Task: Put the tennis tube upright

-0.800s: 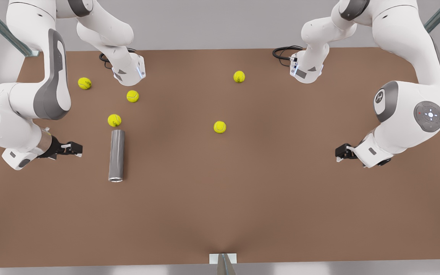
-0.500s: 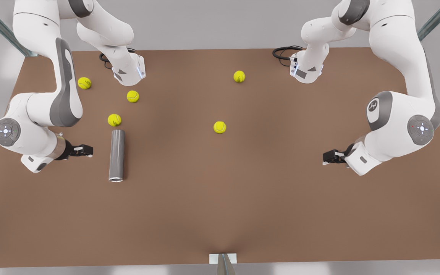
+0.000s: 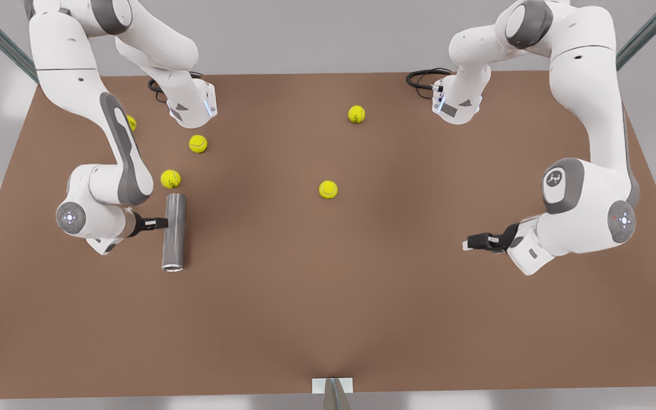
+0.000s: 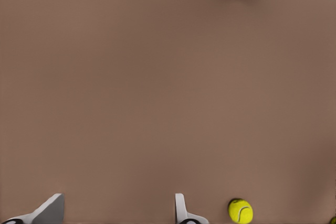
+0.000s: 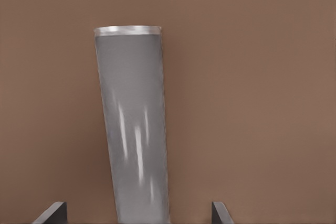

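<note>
**Right gripper positioned over the lying tennis tube**

The tennis tube is shown lying flat on the brown table, its silvery rim turned toward the camera, at the front view's left. The right gripper is placed at the tube's side; in its wrist view the fingers are seen spread wide, one on either side of the tube, nothing gripped. The left gripper is held over bare table at the front view's right, fingers parted and empty. Tennis balls are scattered behind.
</note>
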